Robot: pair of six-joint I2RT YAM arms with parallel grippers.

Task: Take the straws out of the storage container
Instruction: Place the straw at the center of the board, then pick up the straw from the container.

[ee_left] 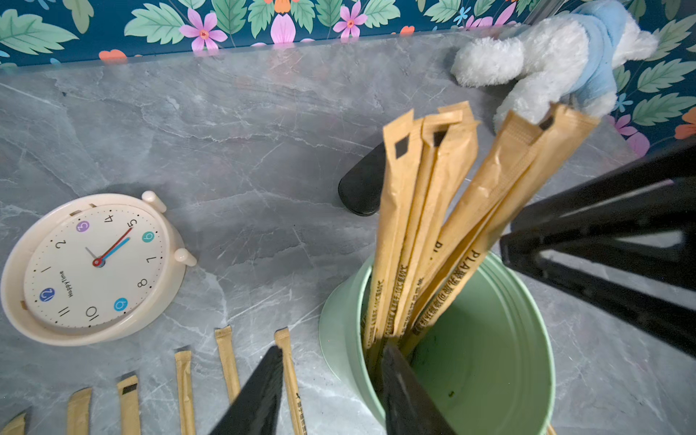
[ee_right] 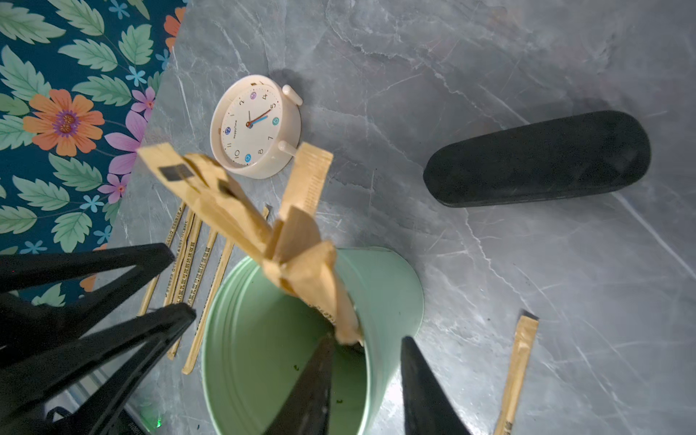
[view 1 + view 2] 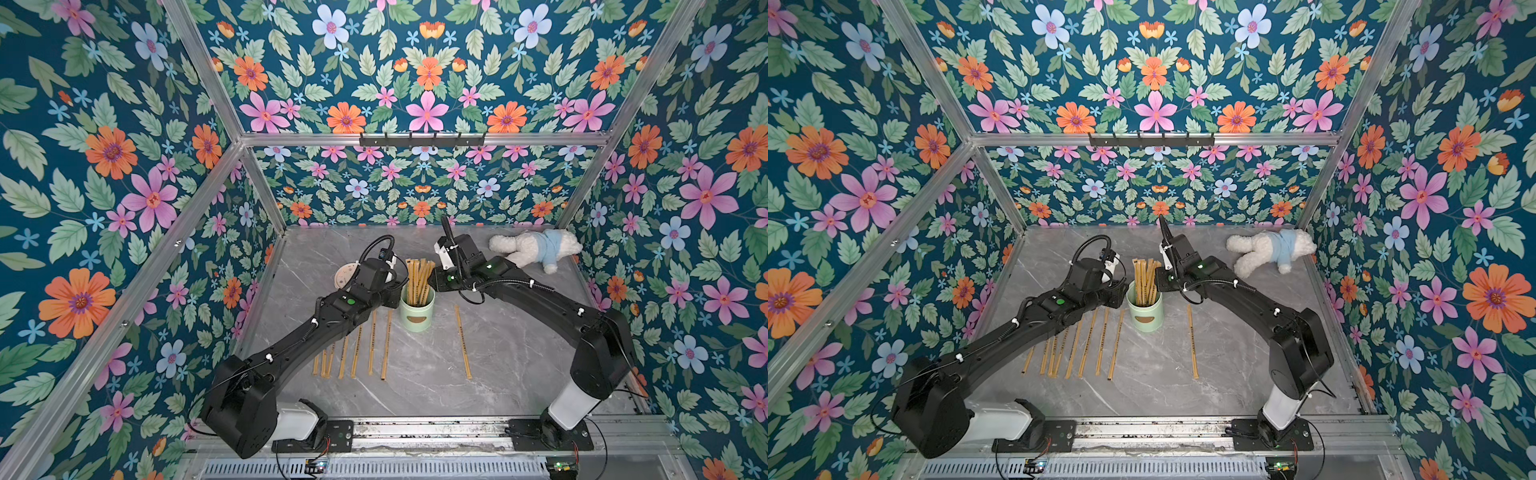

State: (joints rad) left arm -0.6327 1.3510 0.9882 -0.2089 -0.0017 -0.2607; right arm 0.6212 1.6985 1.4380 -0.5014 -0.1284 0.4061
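Grey marble tabletop (image 3: 519, 353), floral walls (image 3: 415, 83); left and right jaws apart astride storage container (image 3: 417, 318) rim.

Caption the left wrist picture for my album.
Left fingers straddle the rim of a mint-green storage container holding wrapped straws; a clock lies nearby.

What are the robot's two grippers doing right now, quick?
Left gripper: open, jaws on either side of the storage container's wall.
Right gripper: open, jaws at the straws, nothing pinched.

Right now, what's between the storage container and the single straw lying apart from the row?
Nothing: bare table between the storage container and that straw, in both top views.
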